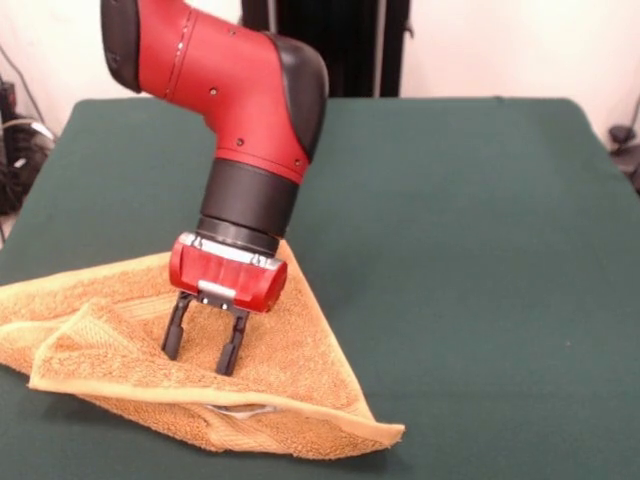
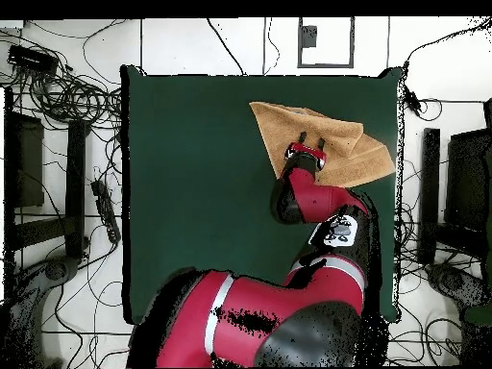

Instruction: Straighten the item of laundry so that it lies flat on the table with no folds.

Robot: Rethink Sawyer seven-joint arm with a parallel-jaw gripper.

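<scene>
The orange-tan towel (image 1: pixel 290 385) lies crumpled and folded over itself at the near left of the green table (image 1: pixel 470 250). A folded flap lies on its left part and a bit of white label shows under its near edge. My gripper (image 1: pixel 203 354) is open, its two black fingers pointing down onto the towel's middle, with nothing held between them. In the overhead view the towel (image 2: pixel 279 125) sits at the table's (image 2: pixel 192 192) upper right, and the gripper (image 2: pixel 309 141) stands over it.
The red arm (image 1: pixel 250 110) leans in from the top left above the towel. The towel's left part reaches the table's left edge in the front view. Cables and stands (image 2: pixel 77 106) lie on the floor around the table.
</scene>
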